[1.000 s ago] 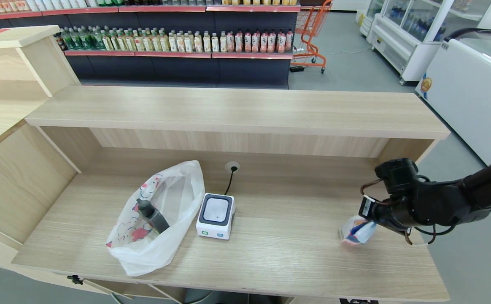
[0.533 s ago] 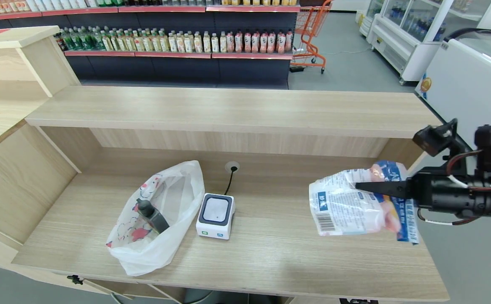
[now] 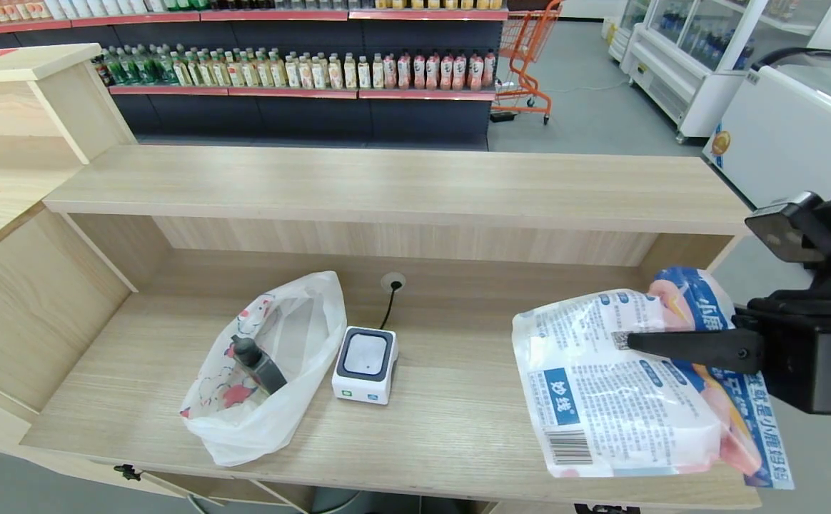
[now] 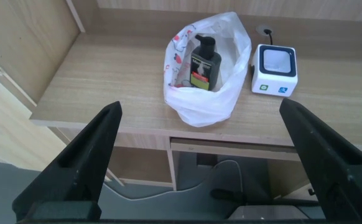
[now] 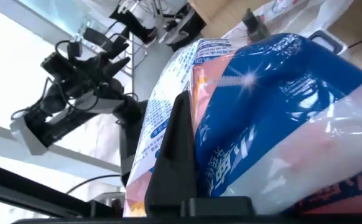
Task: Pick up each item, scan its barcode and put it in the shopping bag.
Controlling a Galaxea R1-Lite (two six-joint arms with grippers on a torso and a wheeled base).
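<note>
At the near right end of the surface (image 3: 458, 428), the right gripper (image 3: 630, 341) pinches a printed packet (image 3: 622, 414) aloft, its far finger hidden behind. Scanning is judged in hand: next, turn the barcode down over the scanner (image 3: 365, 364), beside the shopping bag (image 3: 244, 428). The left gripper (image 4: 201, 109) hangs spread, empty.

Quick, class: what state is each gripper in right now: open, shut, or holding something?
Left gripper: open, holding nothing.
Right gripper: shut on the food packet.
</note>
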